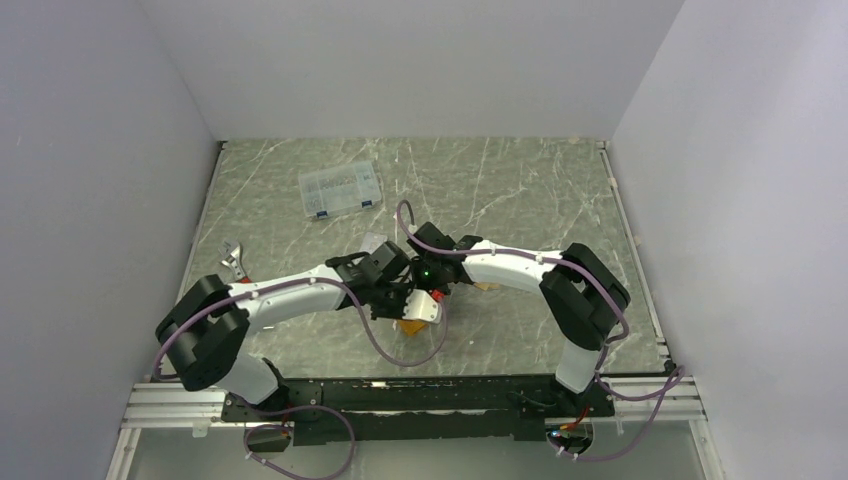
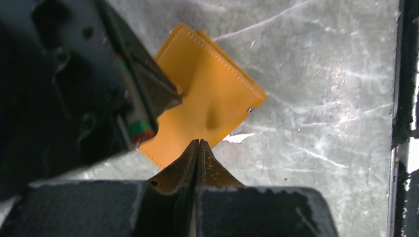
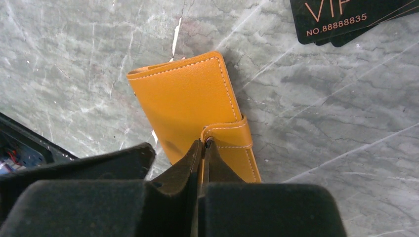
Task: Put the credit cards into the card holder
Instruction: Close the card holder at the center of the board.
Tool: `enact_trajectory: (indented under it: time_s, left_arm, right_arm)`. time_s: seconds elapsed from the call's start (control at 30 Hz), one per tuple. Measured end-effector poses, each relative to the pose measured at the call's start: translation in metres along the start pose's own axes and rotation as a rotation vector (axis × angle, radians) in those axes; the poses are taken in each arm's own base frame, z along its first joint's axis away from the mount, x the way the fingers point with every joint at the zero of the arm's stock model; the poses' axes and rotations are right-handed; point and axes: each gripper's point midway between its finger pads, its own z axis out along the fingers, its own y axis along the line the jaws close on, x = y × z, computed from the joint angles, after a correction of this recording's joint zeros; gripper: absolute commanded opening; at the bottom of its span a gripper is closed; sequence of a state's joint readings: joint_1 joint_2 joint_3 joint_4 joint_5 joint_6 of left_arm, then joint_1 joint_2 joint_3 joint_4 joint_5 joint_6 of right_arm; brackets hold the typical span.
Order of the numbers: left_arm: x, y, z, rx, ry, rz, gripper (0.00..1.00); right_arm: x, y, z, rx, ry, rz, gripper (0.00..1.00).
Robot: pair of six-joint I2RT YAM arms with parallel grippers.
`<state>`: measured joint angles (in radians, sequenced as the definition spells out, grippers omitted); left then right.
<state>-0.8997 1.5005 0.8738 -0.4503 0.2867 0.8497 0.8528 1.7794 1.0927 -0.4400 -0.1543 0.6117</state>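
card holder (image 3: 190, 106): we see orange, pale stitching
credit cards (image 3: 346, 17): black, tan lettering, at 1 o'clock
table (image 1: 520, 190): grey-green marble, white veins
arms (image 1: 500, 265): we read white, black joints

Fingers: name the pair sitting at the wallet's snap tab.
The right fingers, shut at the snap tab; the left fingers, also shut, hover near the card holder's plain edge.

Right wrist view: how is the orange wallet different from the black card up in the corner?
The orange wallet is thick and folded shut; the black card is thin and flat. The wallet is plain, with pale stitching and a tab; the card has gold letters and numbers. The wallet shows nearly whole, while the card is cut off by the picture's edge. Both are rectangular.
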Motion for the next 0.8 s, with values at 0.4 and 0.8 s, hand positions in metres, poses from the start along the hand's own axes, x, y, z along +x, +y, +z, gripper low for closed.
enact_trajectory:
  time_s: [0.4, 0.8]
  left_arm:
    - [0.033, -0.014, 0.005, 0.016, 0.06, 0.048, 0.05]
    - [0.031, -0.013, 0.015, -0.003, 0.113, 0.16, 0.02]
  right_arm:
    - [0.001, -0.001, -0.001, -0.001, -0.009, 0.003, 0.0]
    - [0.005, -0.003, -0.005, 0.0, -0.016, 0.004, 0.0]
